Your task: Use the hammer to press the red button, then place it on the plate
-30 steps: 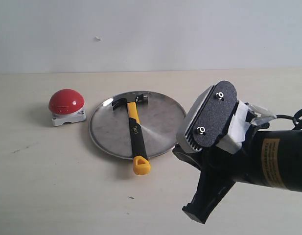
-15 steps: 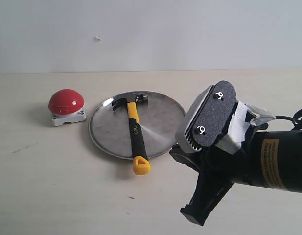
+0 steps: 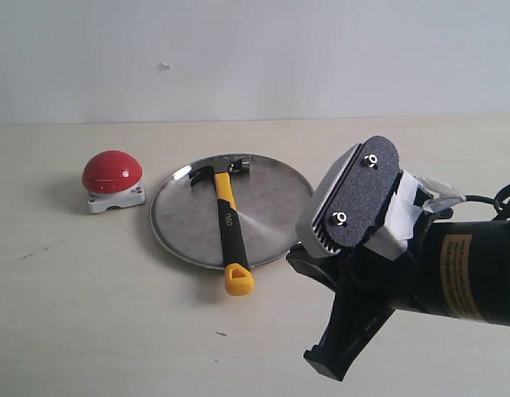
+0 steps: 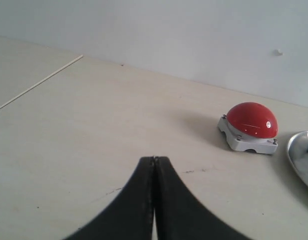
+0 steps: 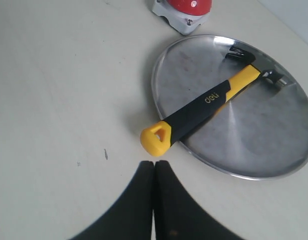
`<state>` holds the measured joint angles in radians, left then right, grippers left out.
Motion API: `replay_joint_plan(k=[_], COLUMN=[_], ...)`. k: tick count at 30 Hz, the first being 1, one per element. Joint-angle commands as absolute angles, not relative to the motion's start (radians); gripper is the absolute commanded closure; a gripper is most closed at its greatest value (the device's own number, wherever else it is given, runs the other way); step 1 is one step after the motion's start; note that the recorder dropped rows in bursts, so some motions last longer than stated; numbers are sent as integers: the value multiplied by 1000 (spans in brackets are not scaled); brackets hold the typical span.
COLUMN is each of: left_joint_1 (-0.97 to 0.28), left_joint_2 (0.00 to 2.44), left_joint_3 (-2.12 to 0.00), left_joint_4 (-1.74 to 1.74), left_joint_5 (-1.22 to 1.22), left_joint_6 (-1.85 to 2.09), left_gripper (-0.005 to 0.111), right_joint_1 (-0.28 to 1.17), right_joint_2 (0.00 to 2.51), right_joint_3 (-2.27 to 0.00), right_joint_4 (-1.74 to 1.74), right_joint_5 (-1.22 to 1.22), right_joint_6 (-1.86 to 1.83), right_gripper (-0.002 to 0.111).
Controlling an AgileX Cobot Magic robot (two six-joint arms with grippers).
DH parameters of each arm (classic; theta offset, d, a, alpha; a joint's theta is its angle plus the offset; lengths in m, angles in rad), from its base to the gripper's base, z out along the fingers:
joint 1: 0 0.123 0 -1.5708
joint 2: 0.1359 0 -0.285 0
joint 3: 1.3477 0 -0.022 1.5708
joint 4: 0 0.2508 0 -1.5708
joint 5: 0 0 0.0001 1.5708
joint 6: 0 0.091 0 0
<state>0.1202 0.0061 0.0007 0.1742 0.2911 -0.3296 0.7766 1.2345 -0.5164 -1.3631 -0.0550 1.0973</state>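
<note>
Silver plate (image 3: 271,207) held the hammer (image 3: 227,219), its yellow loop poking over the rim at 6 o'clock. The right gripper (image 5: 154,162) was pinched together, holding nothing, apart from the hammer at its 10 o'clock. The red button (image 3: 112,171) sat at the plate's 9 o'clock.

1. Your right arm (image 3: 494,277) is a black cylinder with a tan label (image 3: 458,275); its small dark print is too fine to read.
2. It carries a dark speckled plate (image 3: 362,194) fixed by two silver screws (image 3: 371,161), with a ribbed pale-grey edge (image 3: 323,203).
3. White wrapping (image 3: 407,208) sits behind the plate, and a black cable (image 3: 504,197) loops beside it.
4. Your right gripper (image 5: 154,165) has matte black fingers (image 5: 131,210), broad at the base and curving to narrow tips.
5. Your left gripper (image 4: 154,160) has the same black curved shape.
</note>
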Motion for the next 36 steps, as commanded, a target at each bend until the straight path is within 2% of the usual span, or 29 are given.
replay_joint_plan(k=[1, 15, 20, 26, 29, 36], left_joint_1=[116, 116, 116, 116, 116, 116], left_joint_2=[0, 0, 0, 0, 0, 0], left_joint_3=[0, 0, 0, 0, 0, 0], left_joint_4=[179, 179, 179, 179, 179, 179], left_joint_5=[305, 305, 305, 305, 305, 305], left_joint_6=[-328, -328, -328, -328, -328, -328], left_gripper=[107, 107, 107, 107, 107, 107], right_joint_1=[770, 770, 770, 764, 694, 349], right_joint_2=[1234, 1234, 1232, 1093, 958, 624], right_joint_3=[-515, -515, -515, -515, -515, -489], right_joint_4=[-1359, -1365, -1419, -1419, -1361, -1226], right_joint_5=[-60, -60, -17, -10, -13, -20], right_joint_6=[1093, 1090, 945, 943, 1058, 1418], right_gripper=[108, 108, 108, 108, 108, 108])
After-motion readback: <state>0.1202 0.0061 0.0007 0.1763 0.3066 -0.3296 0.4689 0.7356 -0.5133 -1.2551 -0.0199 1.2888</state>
